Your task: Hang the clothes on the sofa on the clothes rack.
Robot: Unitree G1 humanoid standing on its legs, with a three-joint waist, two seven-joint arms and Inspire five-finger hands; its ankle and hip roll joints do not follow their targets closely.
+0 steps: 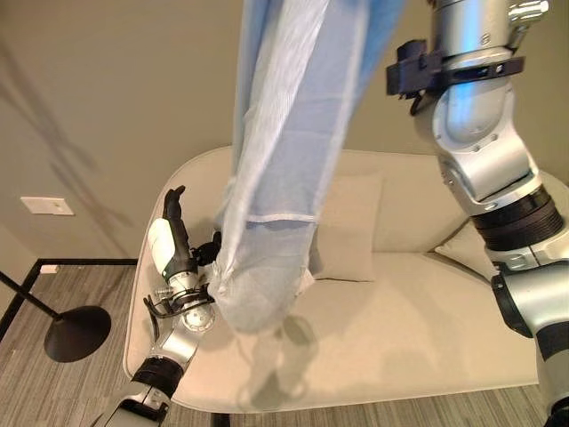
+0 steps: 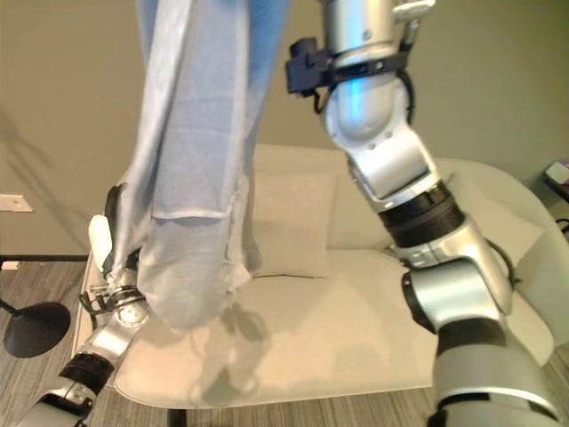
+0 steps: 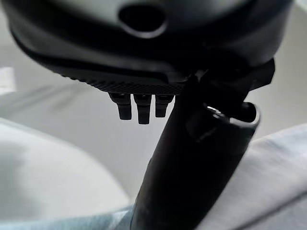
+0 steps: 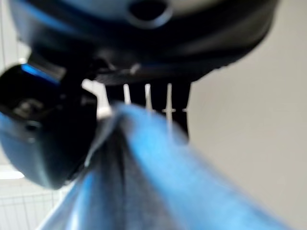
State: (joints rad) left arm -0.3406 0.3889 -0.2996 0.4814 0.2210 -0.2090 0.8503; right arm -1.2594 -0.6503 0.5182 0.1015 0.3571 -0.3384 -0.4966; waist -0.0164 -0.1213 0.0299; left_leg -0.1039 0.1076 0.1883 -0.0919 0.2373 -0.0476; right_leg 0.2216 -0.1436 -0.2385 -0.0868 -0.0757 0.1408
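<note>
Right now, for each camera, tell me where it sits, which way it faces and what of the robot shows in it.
Left eye view: on the head, looking down at the sofa; blue garment hangs in front, left hand beside it.
Right eye view: same head, slightly offset; shares the sofa, garment and both arms.
Left wrist view: on the left wrist, along its straight fingers; garment at the edge.
Right wrist view: on the right wrist, along the right hand pinching the garment.

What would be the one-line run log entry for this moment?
right hand: shut on light blue garment, raised above sofa | left hand: open, beside garment's lower end | phase: lifted, not yet hung
</note>
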